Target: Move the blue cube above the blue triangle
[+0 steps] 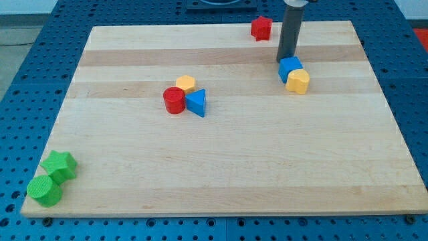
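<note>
My tip (286, 60) rests on the wooden tabletop (221, 167) at the upper edge of the blue cube (289, 68), which touches a yellow block (298, 81) at its lower right; being a bare rod, it clasps nothing. The blue triangle (196, 102) lies well to the view's left, pressed against a red cylinder (174, 100) and a small yellow block (186, 84). A red block (261, 28) sits near the top edge, and a green star (59, 165) and green cylinder (45, 191) occupy the bottom-left corner.

one camera only | it looks from the front and from above, tilted down onto the wooden board (227, 167) | far enough to show the whole board and the blue perforated table (27, 80) around it | my rod enters from the view's top
</note>
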{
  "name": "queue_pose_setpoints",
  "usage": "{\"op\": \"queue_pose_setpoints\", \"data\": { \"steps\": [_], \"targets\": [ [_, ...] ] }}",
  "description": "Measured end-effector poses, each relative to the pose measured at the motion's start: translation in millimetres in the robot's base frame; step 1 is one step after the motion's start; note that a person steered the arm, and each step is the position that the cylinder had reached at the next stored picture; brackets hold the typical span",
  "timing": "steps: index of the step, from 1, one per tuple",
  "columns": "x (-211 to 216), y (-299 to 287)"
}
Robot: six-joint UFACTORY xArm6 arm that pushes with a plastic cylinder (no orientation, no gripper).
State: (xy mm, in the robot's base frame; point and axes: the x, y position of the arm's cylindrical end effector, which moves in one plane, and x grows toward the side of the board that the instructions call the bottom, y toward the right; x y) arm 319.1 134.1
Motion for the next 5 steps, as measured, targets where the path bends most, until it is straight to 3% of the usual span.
{"op": "queue_pose_setpoints", "data": {
  "steps": [2,4,5],
  "targets": [
    [25,39],
    [53,117],
    [56,89]
  ]
}}
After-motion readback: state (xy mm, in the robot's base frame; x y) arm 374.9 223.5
